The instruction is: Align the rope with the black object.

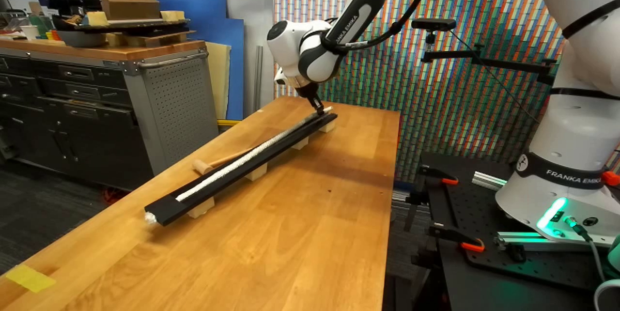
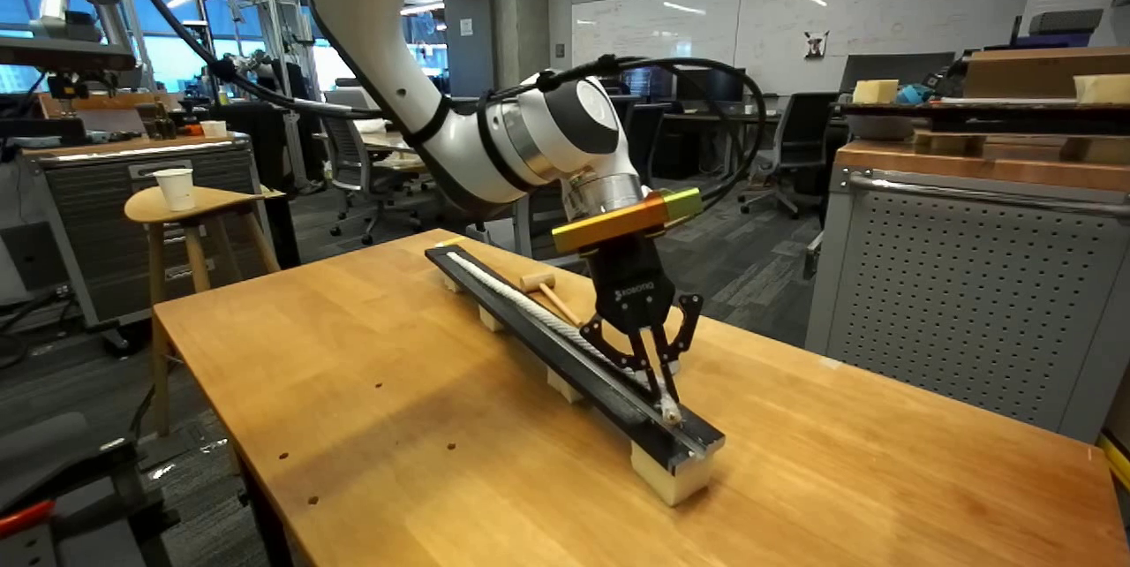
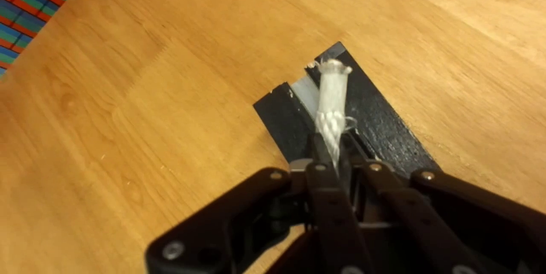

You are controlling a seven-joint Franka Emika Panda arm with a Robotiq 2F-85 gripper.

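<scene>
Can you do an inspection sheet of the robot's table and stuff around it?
Surface: wooden table with a yellow patch
Job's things: rope lies along the black bar but stops short of one end; in the wrist view, its held end slants over the bar
Clutter: wooden mallet beside the bar
Gripper: shut on the rope near one end
Cables: black cable runs along the arm
Surroundings: workbench; stool holding a cup

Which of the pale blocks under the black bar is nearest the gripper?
The block under the end of the bar where the gripper holds the rope; the other three sit farther along.
</scene>
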